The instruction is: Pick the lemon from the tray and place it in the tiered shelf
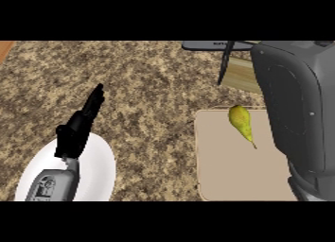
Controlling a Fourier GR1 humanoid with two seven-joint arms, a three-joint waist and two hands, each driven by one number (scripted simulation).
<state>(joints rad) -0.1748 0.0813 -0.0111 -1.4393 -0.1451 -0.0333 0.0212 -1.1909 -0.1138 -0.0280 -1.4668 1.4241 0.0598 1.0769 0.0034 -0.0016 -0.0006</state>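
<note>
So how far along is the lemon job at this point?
Nothing looks done yet: the yellow-green fruit lies on the beige tray, untouched. In hand: only the right forearm looms over the tray's right side, its hand out of view. The left hand rests open above the white plate. Left: grasping, lifting, and placing it in the shelf, barely visible at the top.

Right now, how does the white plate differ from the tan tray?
The plate is white and round; the tray is tan and rectangular. The plate lies at the left, under the left hand; the tray lies at the right and carries a yellow-green fruit. Both rest flat on the counter.
</note>
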